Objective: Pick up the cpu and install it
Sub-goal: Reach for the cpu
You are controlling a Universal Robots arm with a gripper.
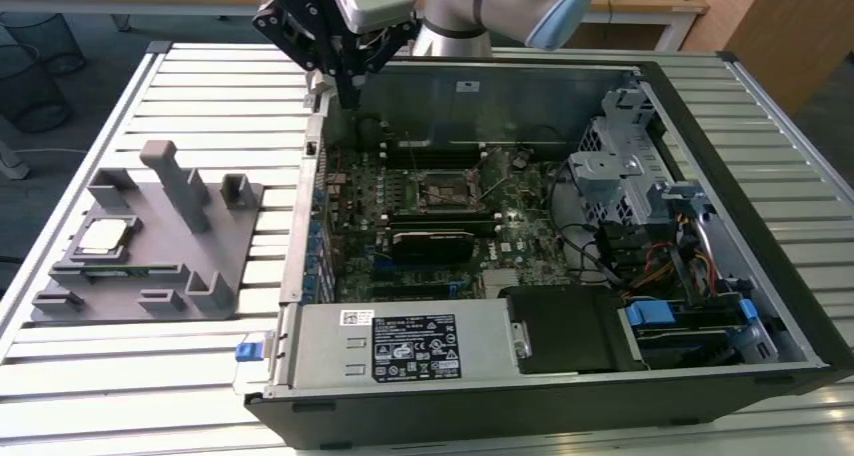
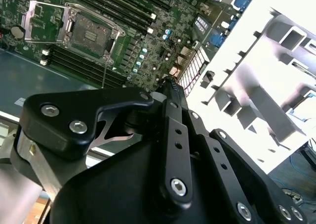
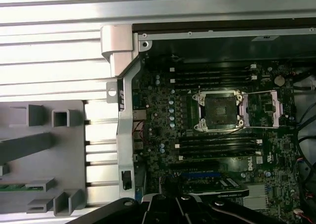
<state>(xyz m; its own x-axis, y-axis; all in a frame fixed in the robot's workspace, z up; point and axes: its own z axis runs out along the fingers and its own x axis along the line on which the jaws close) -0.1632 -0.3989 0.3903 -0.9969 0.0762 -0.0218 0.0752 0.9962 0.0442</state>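
The cpu (image 1: 104, 236), a small square chip with a silver top, lies flat on the grey holder block (image 1: 150, 238) at the exterior view's left, beside the open computer case. My gripper (image 1: 354, 98) hangs well above the case's back left corner, far from the cpu, and its thin black fingers (image 2: 170, 87) come together at a point with nothing between them. The dark socket (image 1: 445, 188) sits in the middle of the green board with its metal frame flipped open, as both wrist views show (image 2: 91, 33) (image 3: 217, 111).
The case's left wall (image 1: 310, 191) stands between the holder block and the board. Upright posts (image 1: 171, 176) rise from the block. A green memory stick (image 3: 15, 187) rests in a slot of it. Drive cages and cables (image 1: 641, 191) crowd the case's right side.
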